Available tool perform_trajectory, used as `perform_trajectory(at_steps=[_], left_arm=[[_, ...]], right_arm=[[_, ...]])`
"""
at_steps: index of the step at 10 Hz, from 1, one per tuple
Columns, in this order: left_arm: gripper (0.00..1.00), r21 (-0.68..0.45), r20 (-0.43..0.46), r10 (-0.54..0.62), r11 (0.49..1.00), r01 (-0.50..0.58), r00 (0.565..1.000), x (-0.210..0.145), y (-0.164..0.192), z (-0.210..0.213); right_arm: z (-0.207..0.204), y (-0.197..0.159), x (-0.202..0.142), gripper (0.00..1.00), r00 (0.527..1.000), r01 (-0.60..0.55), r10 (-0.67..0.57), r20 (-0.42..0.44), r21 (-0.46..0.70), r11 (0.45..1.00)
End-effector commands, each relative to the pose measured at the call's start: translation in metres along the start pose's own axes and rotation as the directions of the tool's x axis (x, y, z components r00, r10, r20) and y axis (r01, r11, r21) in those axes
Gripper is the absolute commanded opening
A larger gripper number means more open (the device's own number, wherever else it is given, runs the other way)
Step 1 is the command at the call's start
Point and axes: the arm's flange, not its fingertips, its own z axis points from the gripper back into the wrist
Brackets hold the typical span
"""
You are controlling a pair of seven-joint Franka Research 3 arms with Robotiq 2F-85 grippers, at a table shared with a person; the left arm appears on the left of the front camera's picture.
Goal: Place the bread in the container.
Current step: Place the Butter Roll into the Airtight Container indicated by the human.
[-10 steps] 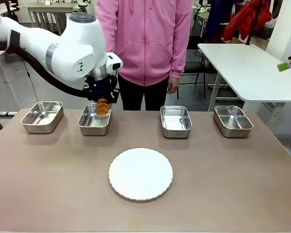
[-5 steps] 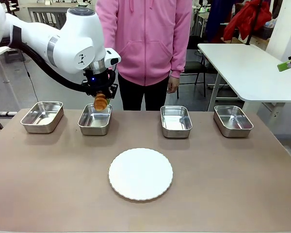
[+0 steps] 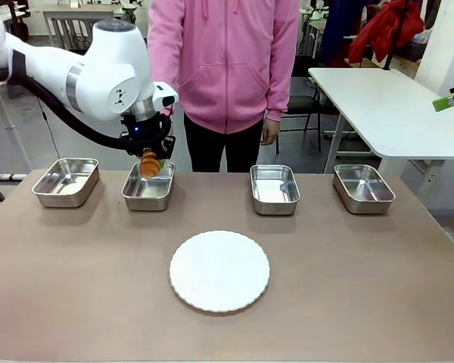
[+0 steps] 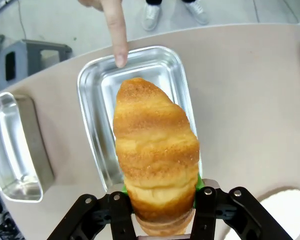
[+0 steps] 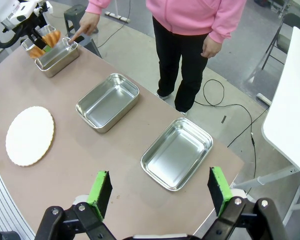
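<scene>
The bread point(image 4: 155, 150), a golden-brown ridged croissant, hangs upright with my left gripper point(image 4: 160, 202) shut on its upper end. The left gripper point(image 3: 148, 155) holds the bread point(image 3: 149, 164) just above the container point(image 3: 145, 197), the second steel pan from the left. Seen from the left wrist, that container point(image 4: 88, 100) lies directly under the bread, and a person's finger point(image 4: 120, 45) touches its far rim. My right gripper point(image 5: 160, 192) is open and holds nothing, high above the table's right end. From there, the bread point(image 5: 53, 36) and container point(image 5: 57, 62) sit far off.
A round white scalloped plate point(image 3: 219, 271) lies mid-table. Three more steel pans stand in the back row: one at the far left point(image 3: 65, 183), two on the right point(image 3: 275, 189) point(image 3: 363, 187). A person in a pink hoodie point(image 3: 227, 68) stands at the far edge.
My left gripper has carried the bread a little to the left, staying above the second pan. Nothing else has moved.
</scene>
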Motion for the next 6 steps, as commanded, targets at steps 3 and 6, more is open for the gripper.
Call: perform_trajectory(at_steps=[3, 6], left_arm=[[0.41, -0.022, -0.019, -0.019, 1.0, 0.019, 1.0, -0.004, 0.016, -0.029], [0.41, -0.035, -0.015, -0.026, 0.999, 0.025, 1.0, -0.005, 0.02, -0.041]], right_arm=[[0.001, 0.0, 0.001, 1.0, 1.0, 0.0, 0.0, 0.019, 0.011, 1.0], [0.001, 0.0, 0.001, 1.0, 1.0, 0.0, 0.0, 0.019, 0.011, 1.0]])
